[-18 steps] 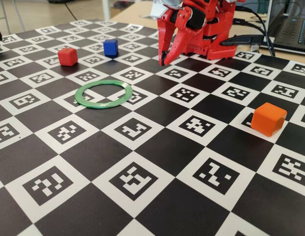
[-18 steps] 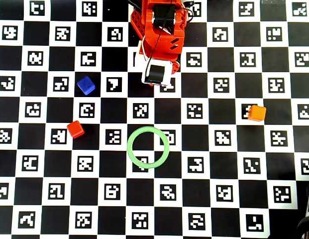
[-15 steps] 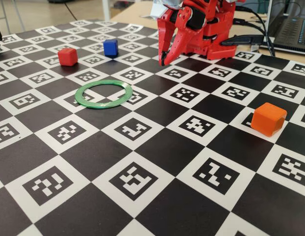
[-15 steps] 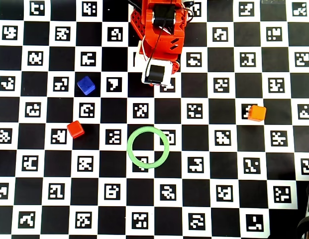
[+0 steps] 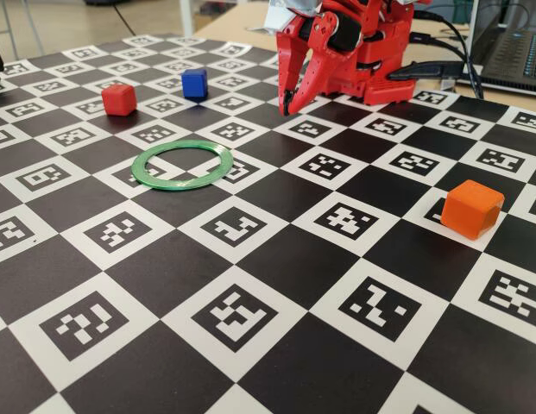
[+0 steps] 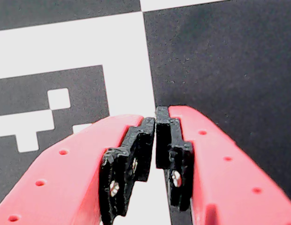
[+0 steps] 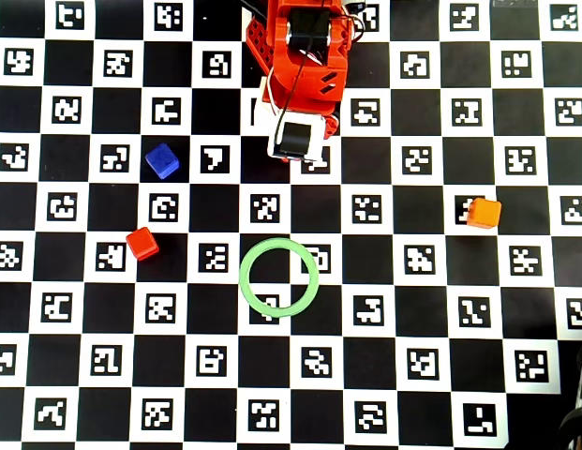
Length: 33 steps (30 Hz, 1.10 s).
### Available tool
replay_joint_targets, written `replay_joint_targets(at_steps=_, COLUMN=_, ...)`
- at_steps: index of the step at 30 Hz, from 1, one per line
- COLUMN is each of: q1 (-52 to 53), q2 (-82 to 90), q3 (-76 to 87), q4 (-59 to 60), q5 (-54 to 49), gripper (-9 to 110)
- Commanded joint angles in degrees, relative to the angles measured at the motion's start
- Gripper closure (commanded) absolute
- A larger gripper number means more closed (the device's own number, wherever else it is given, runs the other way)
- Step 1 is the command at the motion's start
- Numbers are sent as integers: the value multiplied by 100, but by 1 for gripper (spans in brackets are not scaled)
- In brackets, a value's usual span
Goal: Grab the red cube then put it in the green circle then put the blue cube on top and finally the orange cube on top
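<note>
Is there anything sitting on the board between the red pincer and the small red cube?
Nothing: overhead view shows bare checkered board between pincer and small matte red cube.

Red plastic arm (image 5: 354,47), tapered red gripper (image 6: 156,123) with black fingertip pads, small screws, white wrist block

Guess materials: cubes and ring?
Red cube, blue cube, orange cube: probably matte plastic, with flat uniform colour, rounded edges and no glare. Ring: likely thin plastic, slightly glossy, with a faint sheen along its flat green band.
</note>
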Motion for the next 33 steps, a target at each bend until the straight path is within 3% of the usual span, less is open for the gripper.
replay_joint_targets(at_steps=1, q1=-44, q2=290, q3=229, q4=422, q5=-26, gripper=107)
replay_joint_targets(at_steps=33, q1=-88, q2=290, q3=229, q4=404, q5=88, gripper=107)
